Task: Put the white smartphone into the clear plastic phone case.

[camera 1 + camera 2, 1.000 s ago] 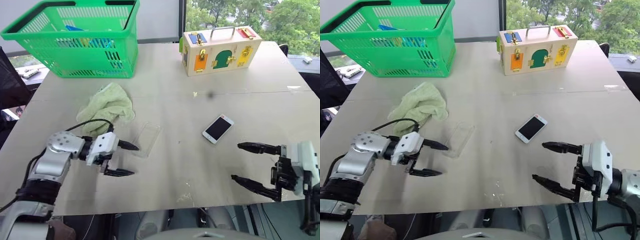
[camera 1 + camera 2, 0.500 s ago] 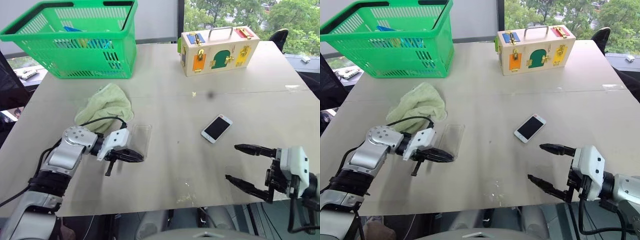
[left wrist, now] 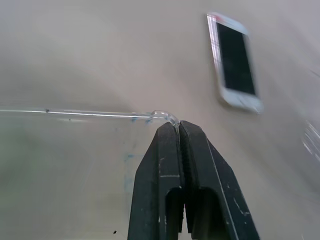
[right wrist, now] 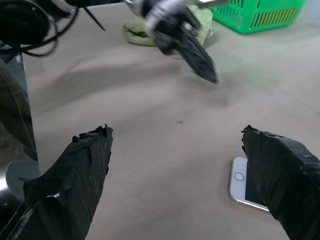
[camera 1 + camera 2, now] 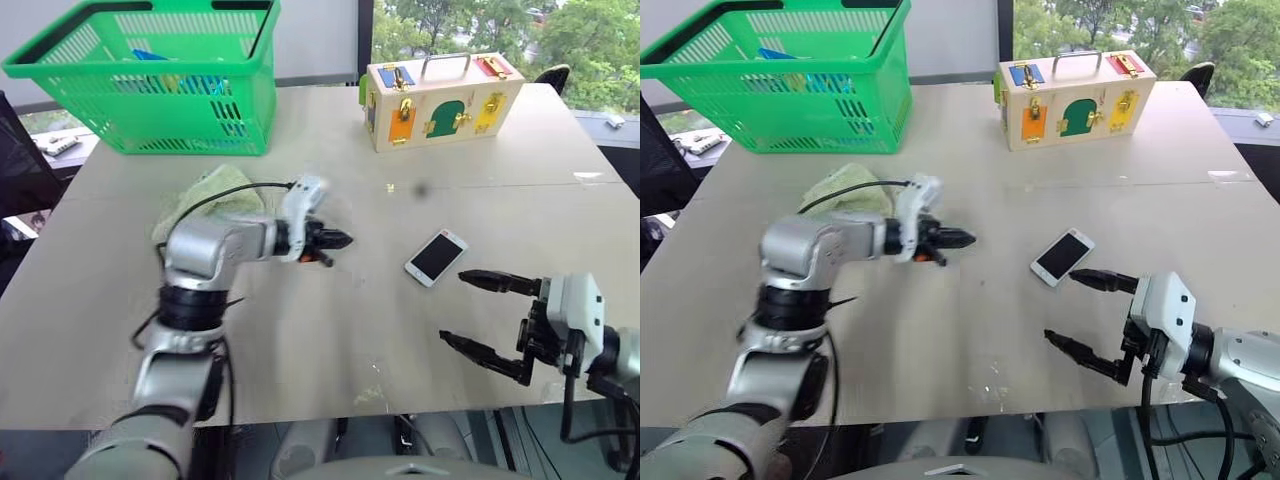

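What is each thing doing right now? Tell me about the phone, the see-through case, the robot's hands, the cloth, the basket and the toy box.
white smartphone: flat on the table, screen up, not in the case.
clear plastic phone case: pinched at its edge by the left gripper.
left gripper: fingers shut on the case.
right gripper: fingers wide open, holding nothing, near the phone.
green cloth: crumpled on the table.
green basket: upright, things inside.
wooden latch box: upright, doors closed.

Left claw [image 3: 179, 125] pinched closed, raised; right claw [image 5: 478, 315] spread wide.
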Controlling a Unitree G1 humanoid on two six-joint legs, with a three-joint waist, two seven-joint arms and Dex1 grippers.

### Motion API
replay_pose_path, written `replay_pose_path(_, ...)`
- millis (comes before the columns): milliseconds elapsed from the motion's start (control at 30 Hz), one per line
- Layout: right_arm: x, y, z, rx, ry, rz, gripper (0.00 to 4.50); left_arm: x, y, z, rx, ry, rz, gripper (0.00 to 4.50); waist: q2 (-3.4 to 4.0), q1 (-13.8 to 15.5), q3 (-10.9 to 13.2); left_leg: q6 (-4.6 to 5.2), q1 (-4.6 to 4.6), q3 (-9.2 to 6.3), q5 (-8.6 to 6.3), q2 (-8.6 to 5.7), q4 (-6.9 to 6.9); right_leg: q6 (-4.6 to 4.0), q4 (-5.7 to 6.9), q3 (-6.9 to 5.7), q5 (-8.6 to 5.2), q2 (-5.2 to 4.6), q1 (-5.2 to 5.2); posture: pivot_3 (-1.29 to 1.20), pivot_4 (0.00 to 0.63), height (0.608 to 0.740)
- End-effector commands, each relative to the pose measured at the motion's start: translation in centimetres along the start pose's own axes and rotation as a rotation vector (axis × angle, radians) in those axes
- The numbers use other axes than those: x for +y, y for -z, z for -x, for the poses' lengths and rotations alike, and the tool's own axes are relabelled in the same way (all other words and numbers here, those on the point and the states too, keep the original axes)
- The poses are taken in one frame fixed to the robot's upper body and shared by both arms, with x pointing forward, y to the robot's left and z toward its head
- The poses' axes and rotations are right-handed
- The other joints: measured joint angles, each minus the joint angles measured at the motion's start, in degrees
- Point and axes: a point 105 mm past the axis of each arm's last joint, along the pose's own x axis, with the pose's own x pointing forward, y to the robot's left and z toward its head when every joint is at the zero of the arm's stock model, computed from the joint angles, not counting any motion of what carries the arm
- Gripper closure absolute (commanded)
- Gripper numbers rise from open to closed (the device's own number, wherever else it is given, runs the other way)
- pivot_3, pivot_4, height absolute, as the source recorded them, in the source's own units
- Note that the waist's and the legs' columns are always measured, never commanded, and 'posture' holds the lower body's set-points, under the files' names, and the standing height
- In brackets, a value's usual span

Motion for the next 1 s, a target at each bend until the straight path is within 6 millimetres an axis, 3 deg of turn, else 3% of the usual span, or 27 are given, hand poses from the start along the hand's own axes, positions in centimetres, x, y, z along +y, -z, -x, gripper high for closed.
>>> replay_pose_path(33, -0.4, -0.3, 0.2, 0.028, 0.012, 0.023, 0.0, 0.2, -0.8, -1.3, 0.002, -0.063, 0.065, 4.46, -0.02, 0.0, 0.0, 0.0, 0.0, 0.01, 0.0, 0.0, 0.0, 0.0, 0.0, 0.01, 0.0, 0.0, -0.01, 0.0, 0.15, 0.74)
replay_pose_path(100, -0.6, -0.1, 0.5, 0.043, 0.034, 0.011, 0.0, -0.5, -0.7, -2.1, 0.022, -0.043, 0.077, 4.46, -0.04, 0.2, 0.0, -0.01, 0.0, 0.0, 0.0, 0.0, 0.0, -0.02, 0.01, 0.01, 0.01, 0.0, -0.02, 0.0, 0.15, 0.74)
replay_pose_path(233, -0.2, 0.0, 0.8, 0.058, 0.064, -0.007, 0.0, -1.8, -1.5, -1.3, -0.015, 0.069, 0.05, 2.84, -0.06, 0.2, 0.0, -0.03, -0.03, 0.0, 0.01, 0.0, 0.0, -0.05, 0.01, 0.05, 0.02, -0.02, -0.03, 0.0, 0.15, 0.74)
replay_pose_path(333, 0.2, 0.1, 0.9, 0.057, 0.09, -0.023, 0.0, -2.1, -2.9, 1.8, -0.128, 0.21, -0.126, 1.42, -0.05, 0.0, 0.0, -0.11, -0.04, 0.03, 0.04, 0.02, -0.02, -0.19, 0.01, 0.09, 0.11, -0.01, -0.09, 0.0, 0.15, 0.74)
replay_pose_path(433, 0.4, 0.2, 0.8, 0.057, 0.101, -0.024, 0.0, -2.1, -3.0, 4.7, -0.147, 0.367, -0.295, 1.42, -0.03, -0.2, 0.0, -0.34, 0.04, 0.15, 0.14, 0.08, -0.11, -0.26, 0.02, 0.19, 0.13, 0.01, -0.12, 0.0, 0.15, 0.74)
replay_pose_path(567, 0.2, 0.0, 0.4, 0.044, 0.108, -0.012, 0.0, 1.9, -2.0, 5.4, -0.033, 0.381, -0.637, 1.42, 0.02, 0.8, 0.0, -0.26, 0.07, 0.18, -0.1, 0.02, -0.06, -0.51, 0.0, 0.16, 0.0, -0.1, -0.06, 0.0, 0.15, 0.74)
replay_pose_path(733, 0.1, -0.1, 0.4, 0.041, 0.102, -0.009, 0.0, 4.5, -2.0, 3.7, 0.104, 0.415, -0.84, 1.42, -0.09, 2.2, 0.0, 0.01, -0.13, 0.1, 0.01, -0.04, 0.08, -0.51, -0.06, 0.07, 0.01, -0.16, -0.08, 0.0, 0.15, 0.74)
replay_pose_path(1000, 1.0, 0.2, 1.4, 0.084, 0.124, -0.019, 0.0, 5.1, 0.3, 1.2, 0.29, 0.495, -0.958, 1.42, -0.11, 1.2, 0.1, 0.26, -0.68, 0.05, -0.16, -0.1, 0.45, -0.21, -0.09, -0.07, 0.14, -0.1, -0.37, 0.0, 0.15, 0.74)
